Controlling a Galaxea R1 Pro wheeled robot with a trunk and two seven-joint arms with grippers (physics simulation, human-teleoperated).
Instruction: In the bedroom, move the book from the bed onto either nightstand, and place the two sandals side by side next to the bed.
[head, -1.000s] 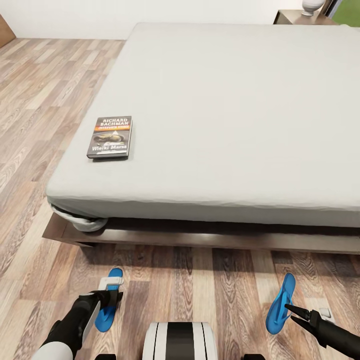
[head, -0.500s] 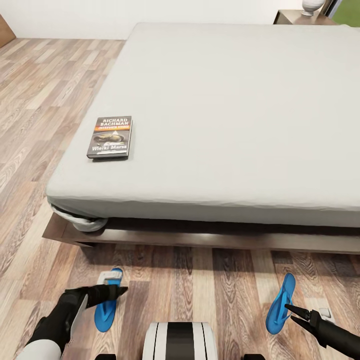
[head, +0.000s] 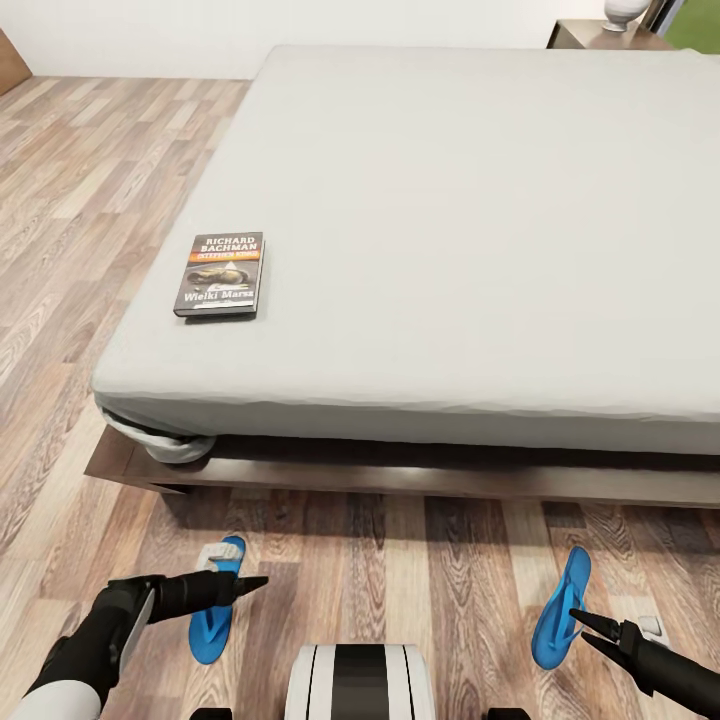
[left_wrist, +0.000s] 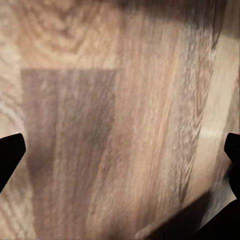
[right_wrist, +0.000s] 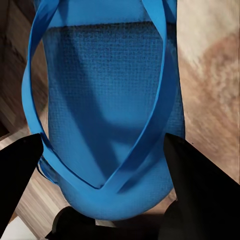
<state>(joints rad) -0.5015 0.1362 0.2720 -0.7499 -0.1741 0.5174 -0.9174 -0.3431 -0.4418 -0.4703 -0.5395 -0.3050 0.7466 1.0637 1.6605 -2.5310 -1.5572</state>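
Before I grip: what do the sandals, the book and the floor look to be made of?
The two sandals: probably foam or rubber; matte blue, finely dimpled footbed, thin flat straps. The book: looks like a paperback, thin with a printed, slightly glossy cover. The floor: wood-look planks with visible grain and seams; real wood or laminate, can't tell.

Matt grey cloth mattress (head: 450, 220), wood-grain plank floor (head: 80, 200), textured blue sandal (right_wrist: 107, 115), glossy paperback book (head: 221, 274)
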